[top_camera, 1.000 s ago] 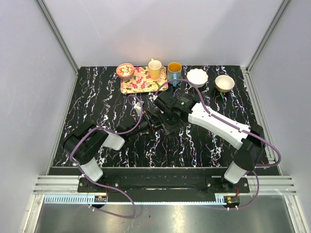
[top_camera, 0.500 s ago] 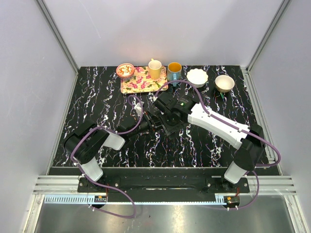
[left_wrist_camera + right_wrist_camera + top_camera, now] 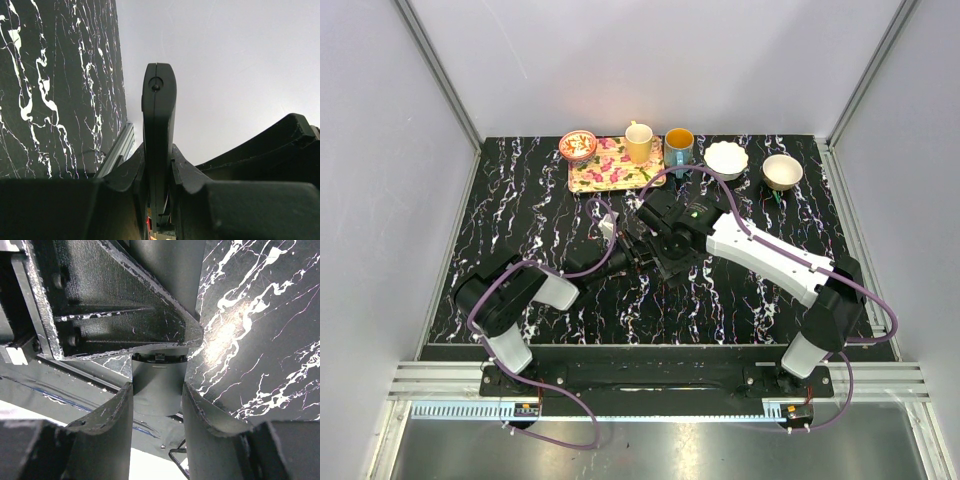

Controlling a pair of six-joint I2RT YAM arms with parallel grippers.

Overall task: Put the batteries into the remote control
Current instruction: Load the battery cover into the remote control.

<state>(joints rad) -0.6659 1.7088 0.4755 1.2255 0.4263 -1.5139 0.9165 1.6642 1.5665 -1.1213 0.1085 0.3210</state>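
Note:
The remote control (image 3: 158, 120) is a slim black bar seen edge-on, clamped between my left gripper's (image 3: 158, 150) jaws. A small red-orange spot (image 3: 148, 223) shows low between those jaws; I cannot tell whether it is a battery. No other battery is in view. In the right wrist view, my right gripper (image 3: 157, 387) has its jaws against both sides of a dark grey end of the remote (image 3: 157, 390), just below the left gripper's body (image 3: 110, 305). In the top view, the left gripper (image 3: 630, 250) and right gripper (image 3: 657, 255) meet mid-table and hide the remote.
Along the back edge stand a floral tray (image 3: 610, 168), a small pink bowl (image 3: 578, 145), a yellow mug (image 3: 639, 143), a blue mug (image 3: 679, 148), a white bowl (image 3: 726, 158) and a beige bowl (image 3: 782, 171). Purple cables loop over both arms.
The left arm has shifted very slightly. Both grippers stay together at the same spot mid-table.

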